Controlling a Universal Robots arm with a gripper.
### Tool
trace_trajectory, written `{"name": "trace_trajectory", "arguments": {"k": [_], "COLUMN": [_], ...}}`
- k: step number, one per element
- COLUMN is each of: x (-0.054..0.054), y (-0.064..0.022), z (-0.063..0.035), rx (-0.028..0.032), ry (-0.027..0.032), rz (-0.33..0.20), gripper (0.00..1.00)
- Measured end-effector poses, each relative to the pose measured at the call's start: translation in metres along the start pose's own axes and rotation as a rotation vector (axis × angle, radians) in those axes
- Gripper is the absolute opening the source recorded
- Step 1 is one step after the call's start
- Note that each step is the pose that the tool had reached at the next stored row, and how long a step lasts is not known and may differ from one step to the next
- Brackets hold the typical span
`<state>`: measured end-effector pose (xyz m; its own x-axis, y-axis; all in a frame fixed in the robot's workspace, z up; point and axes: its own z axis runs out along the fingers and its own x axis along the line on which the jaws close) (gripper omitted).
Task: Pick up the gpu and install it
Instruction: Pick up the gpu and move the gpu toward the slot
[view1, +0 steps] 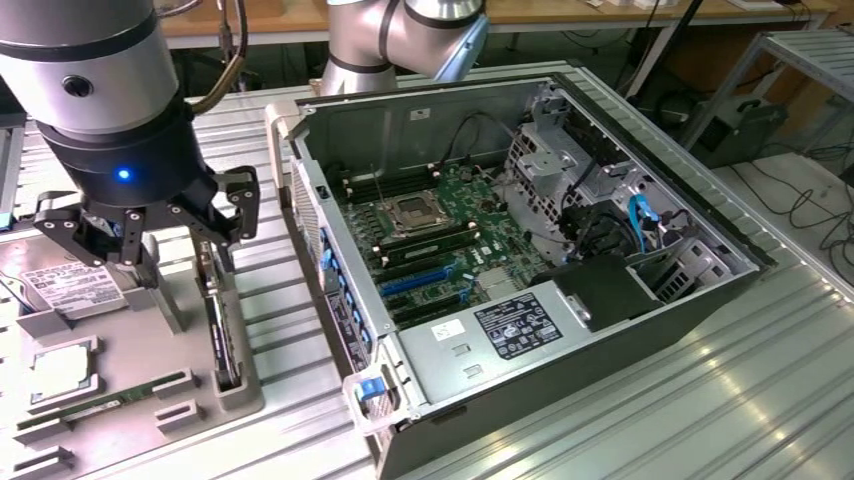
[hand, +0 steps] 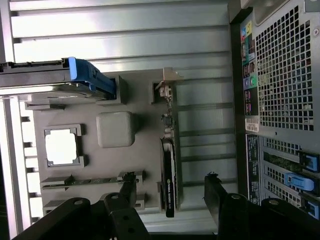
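Observation:
The gpu (view1: 222, 330) stands on its long edge in a slot of the grey parts tray (view1: 140, 345), at the exterior view's left. In the wrist view the gpu (hand: 170, 170) is a thin dark card with its silver bracket (hand: 167, 82) at the far end. My gripper (view1: 147, 240) hangs above the tray, just over the card's end. My gripper (hand: 171, 195) is open, with one black finger (hand: 127, 192) on each side of the card and not touching it.
The open PC case (view1: 694, 215) lies to the exterior view's right, its motherboard (view1: 441, 230) and blue slots (view1: 424, 282) exposed. The tray also holds a hard drive (view1: 60, 285), a CPU (hand: 62, 147) and a RAM stick (hand: 85, 181). The case's rear panel (hand: 280, 75) is close beside the tray.

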<state>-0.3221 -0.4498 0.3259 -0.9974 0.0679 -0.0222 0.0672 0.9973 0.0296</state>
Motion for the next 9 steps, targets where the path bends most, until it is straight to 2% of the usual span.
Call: {"name": "trace_trajectory", "arguments": {"k": [9], "x": [-0.0002], "y": [-0.0045], "z": [0.0067], "rx": [0.0001], "ry": [0.0002], "rz": [0.000], "gripper": [0.66]}}
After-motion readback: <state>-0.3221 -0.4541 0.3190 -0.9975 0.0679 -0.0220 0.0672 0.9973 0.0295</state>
